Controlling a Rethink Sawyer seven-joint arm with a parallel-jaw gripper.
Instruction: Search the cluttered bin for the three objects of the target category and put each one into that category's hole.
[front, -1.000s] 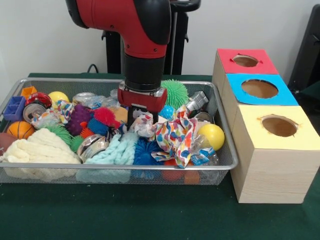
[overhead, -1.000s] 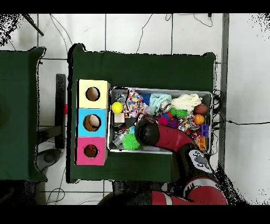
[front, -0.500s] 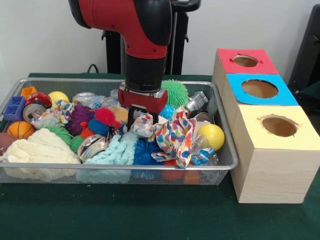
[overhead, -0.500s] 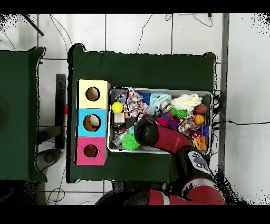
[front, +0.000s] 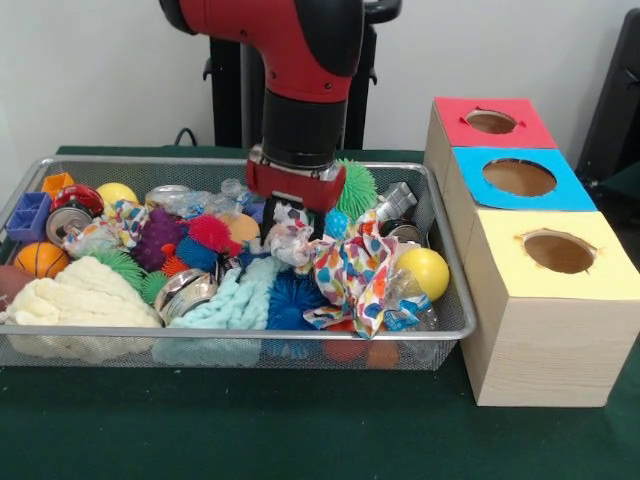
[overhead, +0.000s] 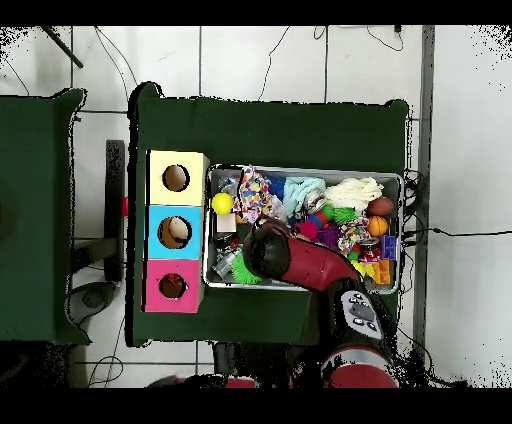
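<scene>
The gripper (front: 291, 222) is clamping a multicoloured patterned cloth (front: 350, 272), fingers pinched on its bunched end, lifting it toward the wire bin's (front: 455, 300) hole-box side.

You see the gripper (front: 291, 222) down in the wire bin (front: 452, 300), holding a corner of the multicoloured patterned cloth (front: 352, 275). A yellow ball (front: 424, 271) lies just beside the cloth. Three boxes stand beside the bin: red (front: 492, 122), blue (front: 520, 178), yellow (front: 556, 252), each with a hole.
</scene>
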